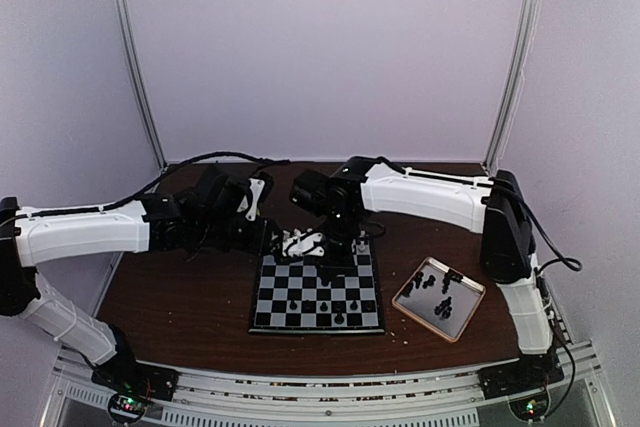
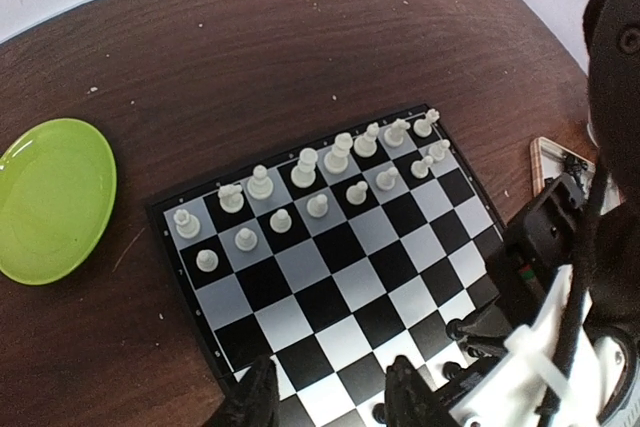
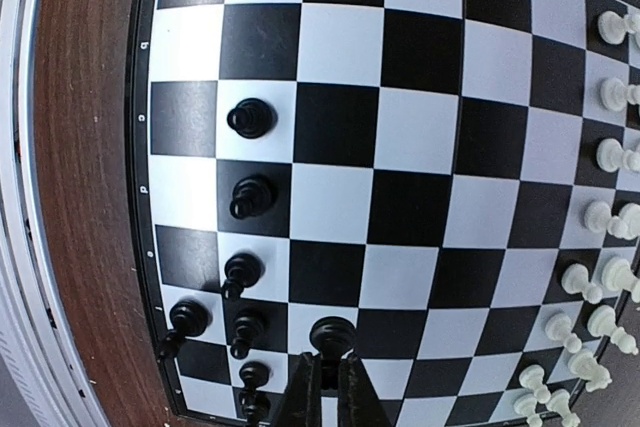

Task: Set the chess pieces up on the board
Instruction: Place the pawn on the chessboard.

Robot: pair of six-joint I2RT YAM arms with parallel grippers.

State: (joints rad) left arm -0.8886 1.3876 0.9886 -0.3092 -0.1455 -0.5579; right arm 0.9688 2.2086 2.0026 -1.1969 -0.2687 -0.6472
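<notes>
the board (image 1: 275,299) is laid on the table (image 1: 180,307), toward its front edge. white pieces (image 2: 305,169) are lined in two rows along the board's far edge, and black pieces (image 3: 250,117) are partly set along its near edge. a black piece (image 3: 332,332) seems pinched by the closed right gripper (image 3: 330,365). the left gripper (image 2: 330,399) is held parted over the board. more black ones are seen in the tray (image 1: 424,319) toward the table's right edge.
</notes>
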